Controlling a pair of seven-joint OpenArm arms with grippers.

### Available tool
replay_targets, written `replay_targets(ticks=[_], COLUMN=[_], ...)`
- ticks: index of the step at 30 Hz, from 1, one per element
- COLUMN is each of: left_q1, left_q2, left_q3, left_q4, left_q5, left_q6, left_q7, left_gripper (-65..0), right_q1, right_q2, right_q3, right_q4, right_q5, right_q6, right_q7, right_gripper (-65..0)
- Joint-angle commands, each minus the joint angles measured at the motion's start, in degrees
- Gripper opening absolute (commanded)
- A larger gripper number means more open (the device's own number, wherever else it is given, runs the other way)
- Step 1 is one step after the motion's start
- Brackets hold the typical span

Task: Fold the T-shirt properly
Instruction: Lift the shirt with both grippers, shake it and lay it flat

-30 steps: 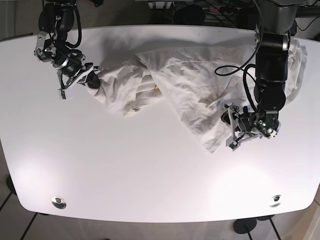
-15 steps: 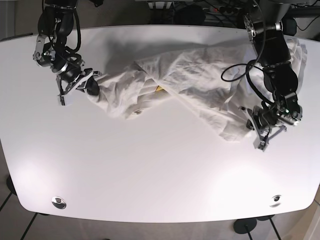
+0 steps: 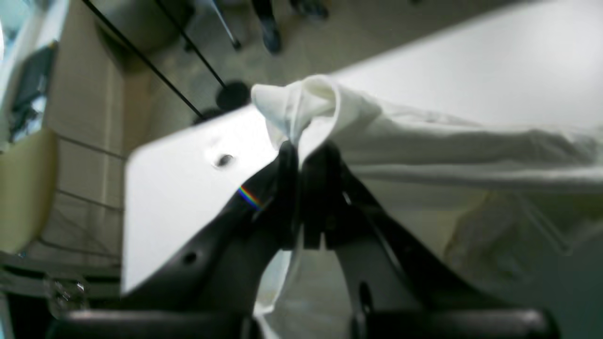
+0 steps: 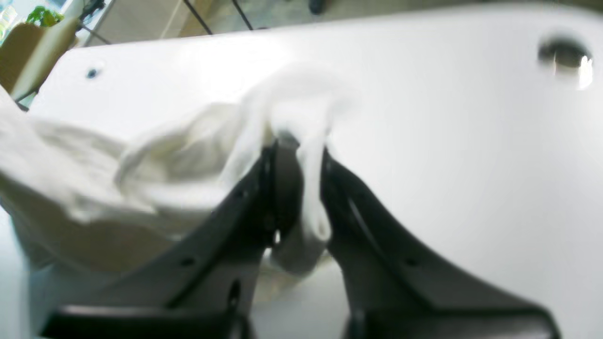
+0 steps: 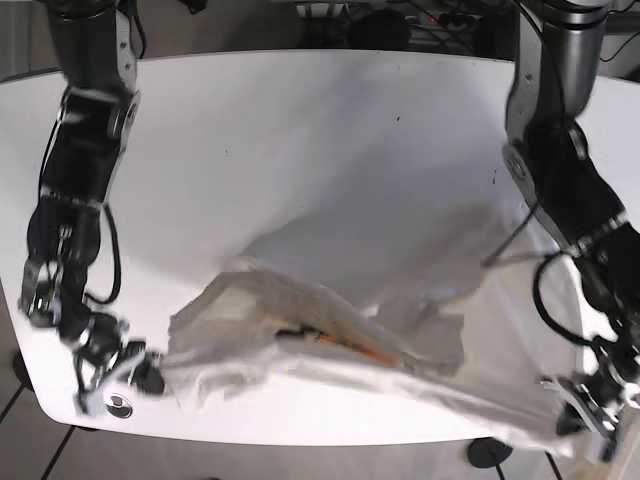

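The white T-shirt (image 5: 330,290) hangs stretched in the air above the white table (image 5: 300,130), with a small orange print (image 5: 335,342) showing in its folds. My right gripper (image 5: 152,374) is high over the table's left side, shut on one end of the shirt. In the right wrist view its fingers (image 4: 297,146) pinch a bunch of fabric (image 4: 165,169). My left gripper (image 5: 582,408) is high over the table's right side, shut on the other end. In the left wrist view its fingers (image 3: 306,153) pinch a fold of the shirt (image 3: 424,136).
A round metal hole (image 5: 118,405) sits in the table's front left corner; it also shows in the right wrist view (image 4: 563,52). The matching front right hole shows in the left wrist view (image 3: 224,160). Both grippers are high above the table, with floor beyond.
Both arms have swept forward and up, high above the table. They lifted the shirt up and forward and stretched it wide between them.
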Motion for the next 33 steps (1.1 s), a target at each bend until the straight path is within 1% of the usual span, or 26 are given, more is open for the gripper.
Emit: replay_targets(ticks=[1,2,3,5,6,8,10,11,12,13,16,18,21,23,25,27,29,33], left_q1=[-9.8,-13.76,-16.57,-17.1,-16.57,-11.74,-5.05,-1.71,2.59,8.75,21.67,35.03,48.04,53.67,57.98,60.44,63.78,68.26], left_q2=[-2.19,-4.22,-5.18,-5.71,-7.12,-8.17,-8.17,-8.17,-8.17,-8.0,-6.94,-2.99,0.97,2.2,2.55,2.55,2.47,2.47], left_q3=[-0.39,-0.39,-0.39,-0.66,-2.06,-4.17,-7.6,-9.27,-11.12,-13.41,-16.92,-21.41,-22.9,-24.92,-25.71,-25.8,-26.59,-30.55], left_q4=[-2.99,-4.84,-5.72,-5.45,-3.78,-1.93,1.58,3.78,5.8,7.91,9.93,14.24,17.14,18.2,19.69,20.57,21.54,22.42], left_q5=[-0.49,-0.57,-0.66,-0.75,-0.75,-0.84,-0.84,-0.84,-0.84,-0.84,-0.84,-0.84,-0.84,-0.84,-0.84,-0.84,-0.84,-0.84], left_q6=[0.32,0.32,0.32,0.32,0.32,0.32,0.32,0.32,0.32,0.32,0.32,0.32,0.32,0.32,0.32,0.32,0.32,0.32], left_q7=[-1.91,-1.91,-1.91,-1.91,-1.82,-1.21,1.17,2.05,2.4,2.4,2.4,2.4,2.31,2.31,2.31,2.31,2.31,2.31], left_gripper=[-65.0,-65.0,-65.0,-65.0,-65.0,-65.0,-65.0,-65.0,-65.0,-65.0,-65.0,-65.0,-65.0,-65.0,-65.0,-65.0,-65.0,-64.7], right_q1=[9.31,13.79,16.7,17.75,17.57,13.79,5.09,0.96,-2.73,-8.97,-23.04,-37.55,-51.17,-57.5,-62.16,-65.15,-67.7,-71.57], right_q2=[2.3,3.26,3.61,3.88,3.97,4.67,4.58,4.49,3.97,2.47,0.1,-2.54,-5.97,-7.9,-8.78,-8.87,-8.87,-8.87], right_q3=[-0.94,-0.94,-0.94,-0.76,-0.68,-0.5,4.07,5.83,7.41,10.22,14.36,16.99,20.42,22.01,22.53,22.44,22.53,22.53], right_q4=[-1.32,-2.38,-2.73,-2.46,-1.67,1.14,8.0,10.63,13.62,17.49,24.44,29.36,31.91,34.63,37.27,38.15,38.41,38.5], right_q5=[1.56,1.74,1.83,1.83,2.09,2.26,2.26,2.26,2.26,2.09,2.26,2.18,2.26,2.26,2.26,2.26,3.5,6.92], right_q6=[0.23,0.23,0.23,0.23,0.23,0.23,0.14,0.14,0.14,0.14,0.14,0.67,0.76,0.84,0.84,0.84,0.84,0.84], right_q7=[3.6,3.6,3.6,2.89,1.49,-0.71,-1.77,-3.26,-4.93,-6.69,-7.31,-7.04,-7.04,-7.04,-7.04,-7.04,-7.04,-7.04], right_gripper=[-62.9,-62.9,-62.9,-62.9,-62.9,-62.9,-63.1,-63.1,-63.1,-63.1,-63.1,-63.1,-63.1,-63.1,-63.1,-62.9,-62.9,-62.6])
